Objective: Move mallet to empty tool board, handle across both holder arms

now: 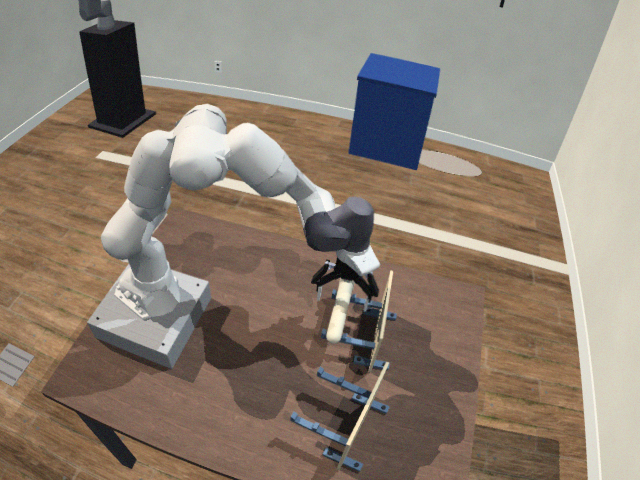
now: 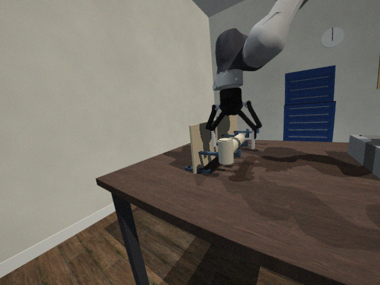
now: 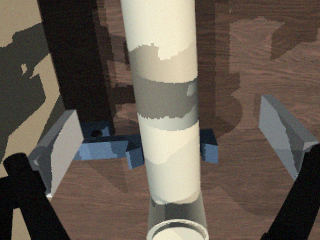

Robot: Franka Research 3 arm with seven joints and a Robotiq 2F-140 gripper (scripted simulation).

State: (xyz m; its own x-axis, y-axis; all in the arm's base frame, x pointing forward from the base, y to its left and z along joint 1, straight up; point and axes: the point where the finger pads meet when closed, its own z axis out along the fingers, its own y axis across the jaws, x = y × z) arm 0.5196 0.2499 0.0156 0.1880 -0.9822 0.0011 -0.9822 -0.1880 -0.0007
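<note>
The mallet (image 1: 340, 315) is lying across the blue holder arms (image 1: 355, 341) of the far tool board (image 1: 383, 314). The white arm (image 1: 248, 160) is reaching down over its handle, wrist vertical. The brown table (image 1: 155, 403) is standing on wood flooring near a blue cabinet (image 1: 392, 111). The gripper (image 2: 232, 135) is hanging fully open, its fingers straddling the handle, gripping nothing.
</note>
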